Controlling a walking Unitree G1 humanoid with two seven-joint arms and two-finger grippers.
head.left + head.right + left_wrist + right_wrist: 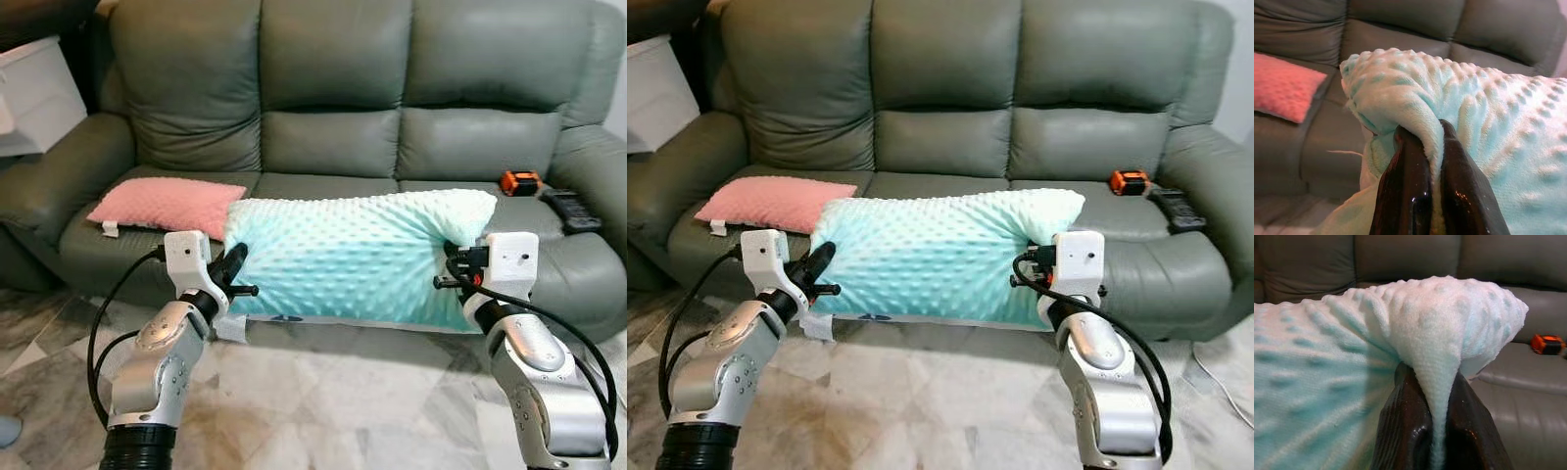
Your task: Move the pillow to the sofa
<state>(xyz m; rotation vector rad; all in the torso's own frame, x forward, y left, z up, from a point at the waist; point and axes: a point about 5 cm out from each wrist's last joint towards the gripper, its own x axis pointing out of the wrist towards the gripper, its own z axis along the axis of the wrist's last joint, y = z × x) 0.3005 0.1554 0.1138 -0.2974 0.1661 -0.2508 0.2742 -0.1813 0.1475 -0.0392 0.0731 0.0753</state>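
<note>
Left eye view: mint dotted pillow held lengthwise in air before grey sofa, left gripper and right gripper at its ends. Pink cushion on left seat.

Left wrist view: fingers pinched on pillow fabric fold.

Right wrist view: fingers clamped on pillow corner; orange object on seat.
</note>
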